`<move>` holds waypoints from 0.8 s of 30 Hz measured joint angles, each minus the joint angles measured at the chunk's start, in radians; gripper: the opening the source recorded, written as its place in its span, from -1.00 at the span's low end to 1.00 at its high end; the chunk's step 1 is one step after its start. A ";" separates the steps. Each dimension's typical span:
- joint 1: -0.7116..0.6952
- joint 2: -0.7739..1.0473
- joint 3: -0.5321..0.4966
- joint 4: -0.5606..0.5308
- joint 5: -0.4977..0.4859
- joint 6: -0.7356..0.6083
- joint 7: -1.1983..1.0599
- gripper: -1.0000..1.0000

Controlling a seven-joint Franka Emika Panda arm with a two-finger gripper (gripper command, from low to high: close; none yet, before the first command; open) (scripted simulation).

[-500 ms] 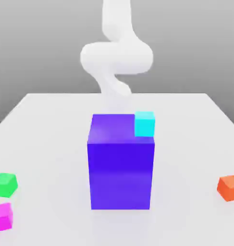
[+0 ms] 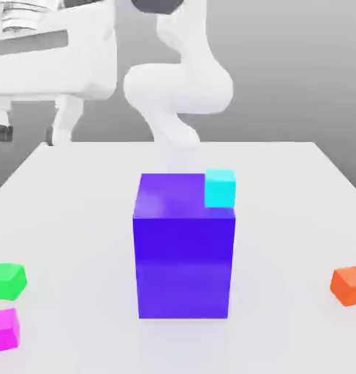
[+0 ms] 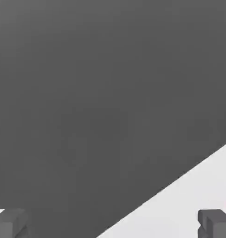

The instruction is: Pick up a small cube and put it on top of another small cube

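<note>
Several small cubes lie about the white table (image 2: 283, 182). A cyan cube (image 2: 220, 188) rests at the right edge of the top of a tall purple block (image 2: 184, 245). On the exterior view's left sit a green cube (image 2: 7, 280) and, nearer the front, a magenta cube (image 2: 4, 329). An orange cube (image 2: 349, 285) lies on the exterior view's right. My gripper (image 2: 31, 133) hangs high over the table's far left corner, well above and away from every cube. In the hand view my gripper (image 3: 113, 225) is open, with nothing between its dark fingertips (image 3: 216, 223).
The tall purple block stands in the middle of the table and rises well above the small cubes. The white arm (image 2: 184, 88) curves up behind it. The hand view takes in grey background and an edge of the table (image 3: 189, 200).
The hand has swung into the exterior view at the upper left, above the table's far left corner. No cube has moved.
</note>
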 joint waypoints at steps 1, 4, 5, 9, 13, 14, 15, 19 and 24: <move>-0.011 0.036 -0.009 -0.001 0.005 0.012 0.018 0.00; -0.061 0.146 -0.034 -0.003 0.023 0.046 0.068 0.00; -0.079 0.182 -0.040 -0.003 0.031 0.058 0.083 0.00; -0.115 0.329 -0.063 -0.006 0.072 0.103 0.138 0.00; -0.159 0.478 -0.085 -0.007 0.131 0.148 0.179 0.00; -0.169 0.515 -0.081 -0.003 0.145 0.168 0.179 0.00; -0.179 0.551 -0.073 0.003 0.159 0.192 0.173 0.00; -0.208 0.657 -0.040 0.025 0.192 0.270 0.153 -1.00; -0.213 0.673 -0.034 0.029 0.196 0.284 0.150 -1.00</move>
